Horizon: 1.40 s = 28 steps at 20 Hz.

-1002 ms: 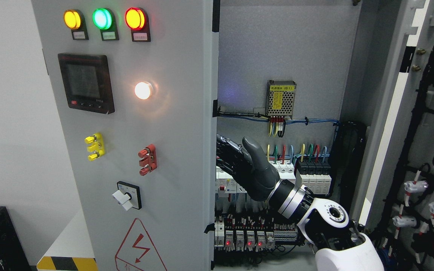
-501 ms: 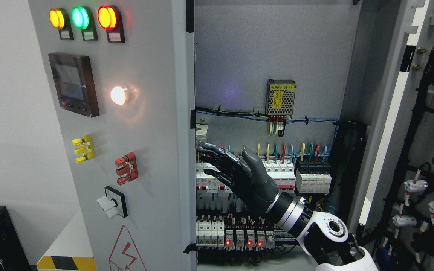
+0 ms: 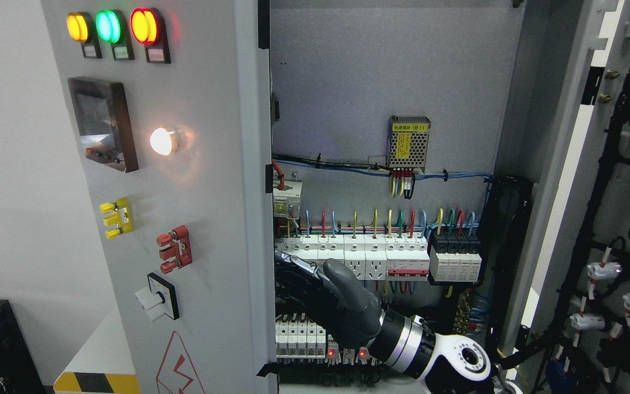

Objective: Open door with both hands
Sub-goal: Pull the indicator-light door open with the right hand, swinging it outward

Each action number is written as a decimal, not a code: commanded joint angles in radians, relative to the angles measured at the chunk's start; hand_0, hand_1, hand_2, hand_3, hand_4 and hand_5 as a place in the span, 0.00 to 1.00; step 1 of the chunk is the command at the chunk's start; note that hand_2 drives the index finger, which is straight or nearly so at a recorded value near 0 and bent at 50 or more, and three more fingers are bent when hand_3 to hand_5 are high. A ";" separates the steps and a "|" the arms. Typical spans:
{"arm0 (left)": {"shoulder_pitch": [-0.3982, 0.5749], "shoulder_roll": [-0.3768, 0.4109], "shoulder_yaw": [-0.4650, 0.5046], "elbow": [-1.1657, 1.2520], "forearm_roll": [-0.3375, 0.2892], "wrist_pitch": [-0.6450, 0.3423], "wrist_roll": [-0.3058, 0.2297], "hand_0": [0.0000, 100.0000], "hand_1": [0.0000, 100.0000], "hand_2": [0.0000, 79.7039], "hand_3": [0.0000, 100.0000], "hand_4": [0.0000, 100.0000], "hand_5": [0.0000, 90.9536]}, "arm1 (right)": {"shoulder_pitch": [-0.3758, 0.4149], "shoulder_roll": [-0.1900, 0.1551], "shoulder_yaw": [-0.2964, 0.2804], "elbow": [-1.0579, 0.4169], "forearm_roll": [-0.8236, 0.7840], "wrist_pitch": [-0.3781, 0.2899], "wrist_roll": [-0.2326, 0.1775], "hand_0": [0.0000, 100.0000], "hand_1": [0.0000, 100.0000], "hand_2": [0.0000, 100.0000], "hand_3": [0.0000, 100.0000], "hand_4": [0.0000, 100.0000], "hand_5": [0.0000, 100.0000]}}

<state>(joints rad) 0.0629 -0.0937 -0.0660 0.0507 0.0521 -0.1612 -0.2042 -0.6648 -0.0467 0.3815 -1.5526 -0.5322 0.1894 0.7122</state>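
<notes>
Reaching in from the lower right of the frame, the right hand [image 3: 328, 303] sits low in the cabinet opening, its dark fingers [image 3: 293, 268] stretched leftward, spread and gripping nothing, their tips just beside the inner edge of the left door [image 3: 205, 219]. That door fills the left half of the picture, its long axis vertical, its free edge running top to bottom immediately left of the fingertips, so any further push goes leftward against that edge. Only this hand is near it; the left hand does not show. The right door [image 3: 577, 137] stands swung out at the far right. Between them the breakers [image 3: 369, 257] and wiring lie exposed close behind the hand, leaving little spare room. No desk here, just grey wall at left with a black cabinet and a yellow-and-black striped base low down.
</notes>
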 commanded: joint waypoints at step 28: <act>0.000 0.000 0.000 0.000 0.000 -0.001 0.000 0.00 0.00 0.00 0.00 0.00 0.00 | 0.126 0.028 0.370 -0.185 0.011 0.061 0.067 0.00 0.00 0.00 0.00 0.00 0.00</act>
<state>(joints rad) 0.0629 -0.0936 -0.0660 0.0506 0.0522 -0.1608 -0.2041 -0.5423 -0.0119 0.6351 -1.7104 -0.5276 0.2482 0.7798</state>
